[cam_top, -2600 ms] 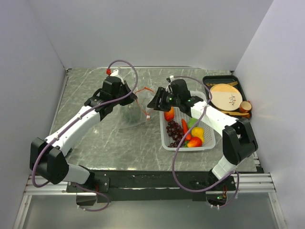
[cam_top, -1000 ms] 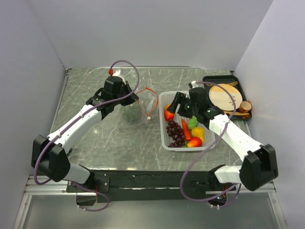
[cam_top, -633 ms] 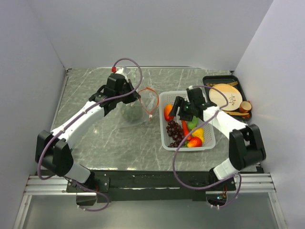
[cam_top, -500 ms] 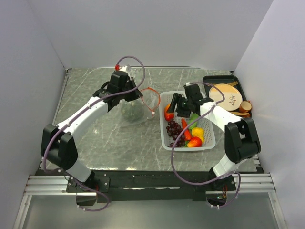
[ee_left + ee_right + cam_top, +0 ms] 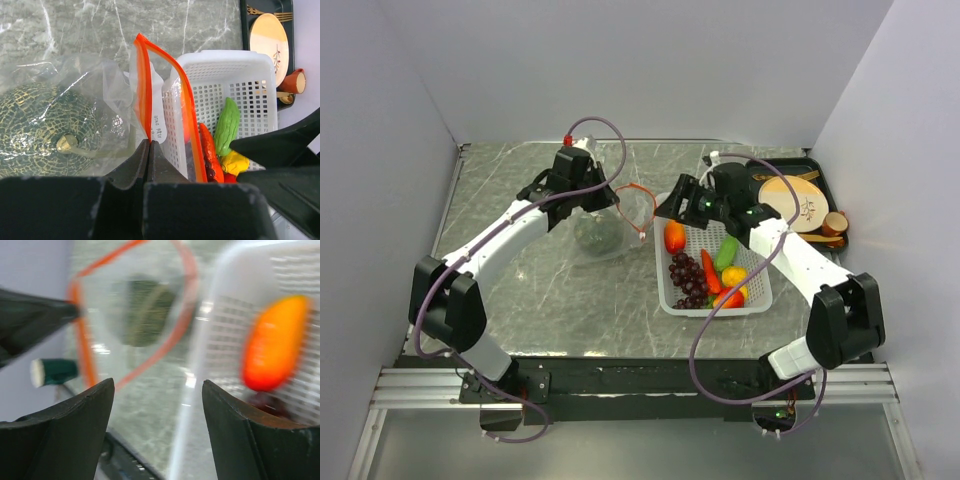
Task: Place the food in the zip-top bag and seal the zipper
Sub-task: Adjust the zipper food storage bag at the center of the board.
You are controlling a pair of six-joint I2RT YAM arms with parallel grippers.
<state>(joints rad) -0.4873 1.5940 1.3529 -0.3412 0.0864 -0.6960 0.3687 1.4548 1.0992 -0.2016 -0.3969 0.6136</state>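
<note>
Bag (image 5: 612, 222), thin and floppy, sits centre frame holding a melon (image 5: 40, 120); left tool (image 5: 149, 145) is clamped on its mouth edge. Right tool (image 5: 156, 385), fingers apart, hovers near the smooth, probably light tomato (image 5: 674, 237); grip its middle.

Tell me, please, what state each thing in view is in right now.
bag: mouth open, lying on the table.
zipper: unsealed, gaping.
melon: inside the bag.
left fingers: shut on the bag's rim.
right fingers: open, empty, beside the bag's mouth.
basket: upright, holding food.
tomato: in the basket.
grapes: in the basket.
</note>
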